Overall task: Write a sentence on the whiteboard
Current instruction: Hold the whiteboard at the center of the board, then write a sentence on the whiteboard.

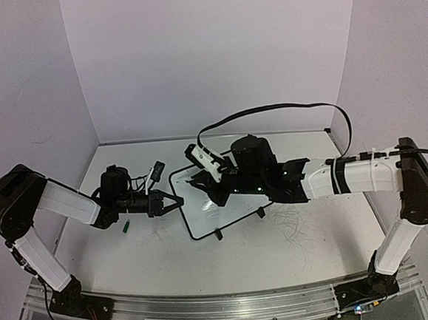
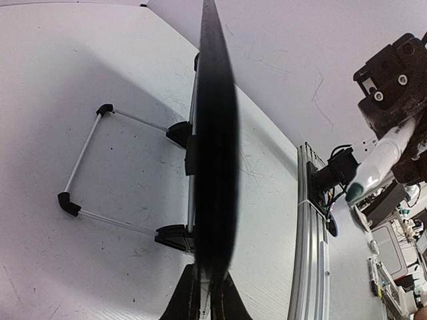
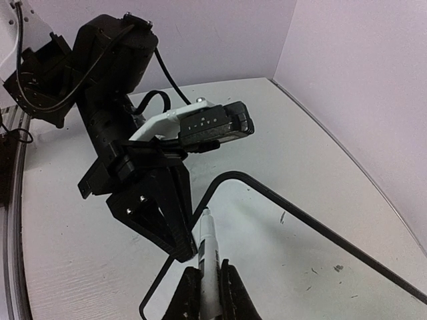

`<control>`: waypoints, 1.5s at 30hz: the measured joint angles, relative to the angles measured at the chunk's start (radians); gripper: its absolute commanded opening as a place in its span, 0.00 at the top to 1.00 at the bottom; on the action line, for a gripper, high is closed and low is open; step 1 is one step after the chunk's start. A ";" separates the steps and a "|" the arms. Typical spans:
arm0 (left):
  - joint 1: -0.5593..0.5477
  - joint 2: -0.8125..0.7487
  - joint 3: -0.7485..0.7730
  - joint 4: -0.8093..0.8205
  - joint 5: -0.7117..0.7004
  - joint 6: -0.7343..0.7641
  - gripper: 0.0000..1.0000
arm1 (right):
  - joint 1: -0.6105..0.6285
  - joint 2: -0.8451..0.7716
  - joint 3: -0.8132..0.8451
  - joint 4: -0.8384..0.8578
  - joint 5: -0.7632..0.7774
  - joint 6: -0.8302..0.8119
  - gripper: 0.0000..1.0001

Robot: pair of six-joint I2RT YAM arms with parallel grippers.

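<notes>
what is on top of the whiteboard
The right fingers hold a white marker over the whiteboard; the left fingers clamp its left edge. A few small marks show. The right arm covers the far part in the top view.

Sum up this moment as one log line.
left gripper: shut on whiteboard edge | right gripper: shut on marker | tip above whiteboard, contact unclear

Your views: soft even overhead light, faint shadows, wide-angle edge bending, whiteboard (image 2: 215, 167) rim blurred at left wrist.
</notes>
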 measured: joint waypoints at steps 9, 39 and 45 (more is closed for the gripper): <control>-0.006 -0.004 -0.012 0.003 -0.014 0.038 1.00 | 0.002 0.014 0.007 0.003 0.035 -0.006 1.00; -0.009 -0.018 -0.023 0.001 -0.028 0.069 1.00 | 0.007 0.035 0.007 0.010 0.065 -0.020 1.00; -0.009 -0.021 -0.024 -0.003 -0.029 0.073 1.00 | 0.007 0.044 0.007 0.010 0.075 -0.020 1.00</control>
